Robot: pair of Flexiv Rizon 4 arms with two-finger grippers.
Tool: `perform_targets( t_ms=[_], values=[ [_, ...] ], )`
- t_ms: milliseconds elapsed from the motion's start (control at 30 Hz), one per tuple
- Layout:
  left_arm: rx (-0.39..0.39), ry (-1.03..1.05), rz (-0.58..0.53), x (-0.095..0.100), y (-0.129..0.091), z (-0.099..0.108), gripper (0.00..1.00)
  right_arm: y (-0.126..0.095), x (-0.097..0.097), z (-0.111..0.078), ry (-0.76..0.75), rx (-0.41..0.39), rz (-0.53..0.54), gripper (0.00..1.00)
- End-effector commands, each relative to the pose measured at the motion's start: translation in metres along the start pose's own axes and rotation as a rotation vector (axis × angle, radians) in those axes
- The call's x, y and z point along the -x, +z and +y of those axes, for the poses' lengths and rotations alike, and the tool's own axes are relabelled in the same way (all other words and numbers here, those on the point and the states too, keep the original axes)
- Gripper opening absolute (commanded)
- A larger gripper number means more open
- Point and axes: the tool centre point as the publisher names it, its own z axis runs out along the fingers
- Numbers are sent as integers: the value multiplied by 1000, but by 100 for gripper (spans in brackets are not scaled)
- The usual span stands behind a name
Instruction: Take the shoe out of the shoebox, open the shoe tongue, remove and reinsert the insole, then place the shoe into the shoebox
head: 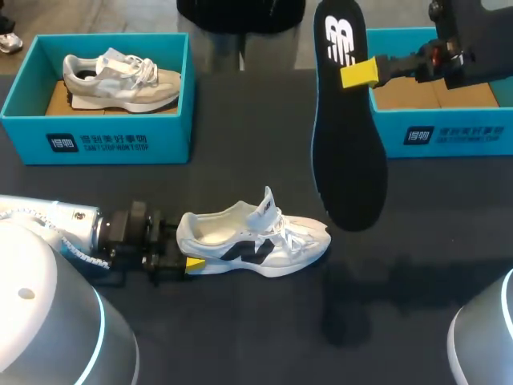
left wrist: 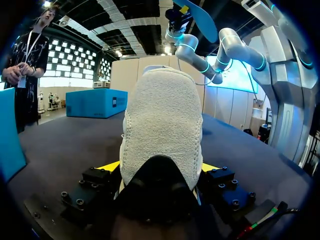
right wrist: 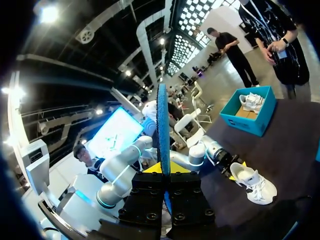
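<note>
The right gripper (head: 361, 74) is pinching the insole (head: 349, 152) by one edge near its heel end, dangling it toe-down in the air above the table (head: 240, 321). The left gripper (head: 191, 255) is clamping the heel of the shoe (head: 256, 241), which is sitting upright on the table. With so thin a bite, the insole may twist or slip as its toe meets the shoe's opening. It could buckle against the tongue instead of sliding in.

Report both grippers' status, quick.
Left gripper: closed on the white shoe, at its heel.
Right gripper: closed on the black insole, held up.
</note>
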Motion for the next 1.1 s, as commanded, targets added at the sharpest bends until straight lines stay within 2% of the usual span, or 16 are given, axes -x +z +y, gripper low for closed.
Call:
perform_targets(
  t_ms=[33,133,200,267,300,333,433,600,733,800,1100],
  values=[
    [0,0,-3,1,2,3,0,3,2,3,1,-6,1,0],
    [0,0,-3,1,2,3,0,3,2,3,1,-6,1,0],
    [28,13,-5,1,-2,-2,0,3,2,3,1,-6,1,0],
    [34,15,3,1,-6,-7,40,3,2,3,1,-6,1,0],
    [49,20,8,1,-7,-9,86,3,2,3,1,-6,1,0],
    [52,24,5,1,-9,-11,100,3,2,3,1,-6,1,0],
    [68,34,8,2,-12,-18,100,3,2,3,1,-6,1,0],
    [138,52,36,-2,-15,-26,100,3,2,3,1,-6,1,0],
    [262,72,40,-2,-18,-32,100,3,2,3,1,-6,1,0],
    [363,99,32,-2,-22,-38,100,3,2,3,1,-6,1,0],
    [607,110,44,-6,-33,-57,100,3,2,3,1,-6,1,0]
  ],
)
